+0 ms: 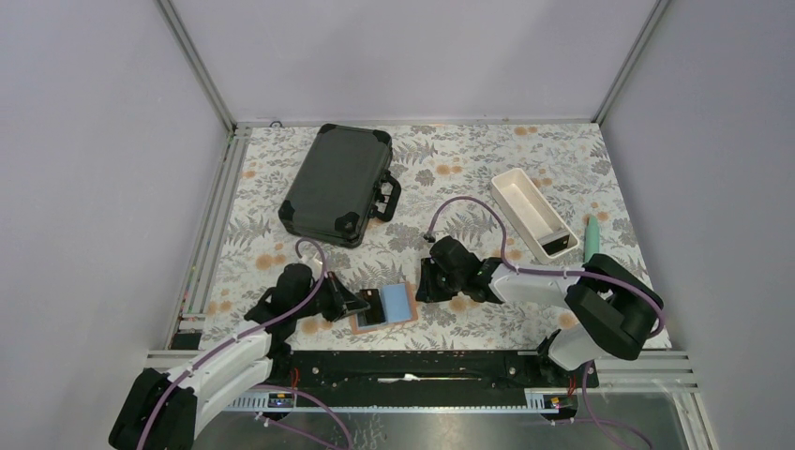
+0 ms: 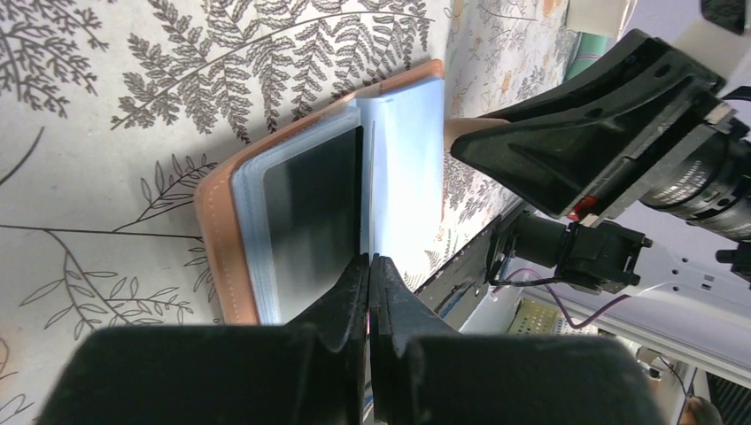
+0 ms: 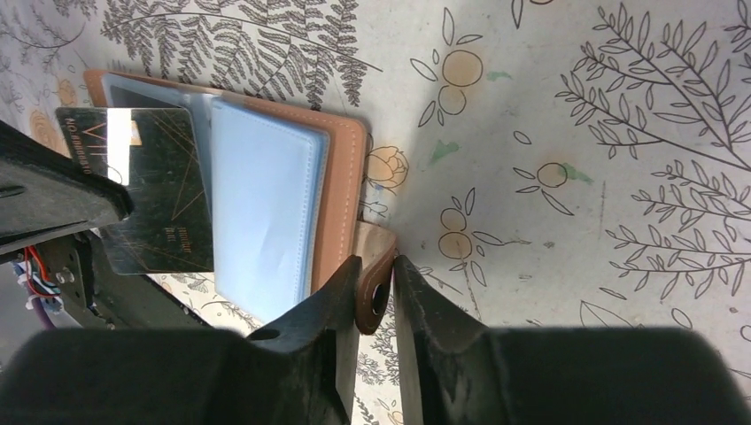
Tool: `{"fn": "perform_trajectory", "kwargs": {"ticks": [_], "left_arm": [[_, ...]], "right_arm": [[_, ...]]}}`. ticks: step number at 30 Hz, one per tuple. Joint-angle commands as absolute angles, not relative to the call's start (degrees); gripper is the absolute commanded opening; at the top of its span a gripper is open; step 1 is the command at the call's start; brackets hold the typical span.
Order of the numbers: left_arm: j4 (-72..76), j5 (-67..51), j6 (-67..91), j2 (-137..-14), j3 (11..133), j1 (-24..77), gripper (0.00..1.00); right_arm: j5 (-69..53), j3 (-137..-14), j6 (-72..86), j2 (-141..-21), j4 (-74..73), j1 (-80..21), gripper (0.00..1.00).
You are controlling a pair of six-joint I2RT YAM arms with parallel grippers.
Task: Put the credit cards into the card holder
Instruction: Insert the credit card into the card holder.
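The tan card holder (image 1: 410, 317) lies open near the table's front edge, its pale blue pockets (image 3: 261, 212) facing up. My left gripper (image 1: 361, 305) is shut on a glossy black credit card (image 3: 159, 190) and holds it over the holder's left half. That card is edge-on between the fingertips in the left wrist view (image 2: 369, 266). Another dark card (image 2: 310, 212) shows inside the left clear sleeve. My right gripper (image 3: 377, 264) pinches the holder's strap (image 3: 372, 305) at its snap hole, on the holder's right side.
A large black hard case (image 1: 337, 183) lies at the back left. A long white tray (image 1: 525, 202) stands at the back right, with a teal pen (image 1: 592, 239) beside it. The table's front rail (image 1: 422, 361) runs just below the card holder.
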State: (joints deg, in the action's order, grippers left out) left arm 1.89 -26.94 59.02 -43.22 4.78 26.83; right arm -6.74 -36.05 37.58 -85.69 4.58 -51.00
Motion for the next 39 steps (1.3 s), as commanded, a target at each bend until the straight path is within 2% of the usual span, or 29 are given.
{"fn": "perform_trajectory", "kwargs": {"ticks": [1, 9, 18, 39], "left_arm": [[8.0, -28.6, 60.4, -42.4, 4.4, 26.4, 0.0], [7.6, -28.8, 60.8, -40.6, 4.0, 26.1, 0.0], [7.0, -28.9, 59.3, -41.9, 3.7, 25.2, 0.0], [16.5, -32.1, 60.7, -47.8, 1.9, 25.1, 0.0]], "right_arm": [[-4.8, -38.0, 38.1, -86.7, 4.2, -51.5, 0.24], [-3.6, -38.2, 38.1, -86.7, 3.0, -51.5, 0.17], [-3.2, -38.3, 38.2, -86.3, 2.5, -51.5, 0.15], [-3.1, -38.7, 38.5, -86.7, 1.9, -51.5, 0.11]]}}
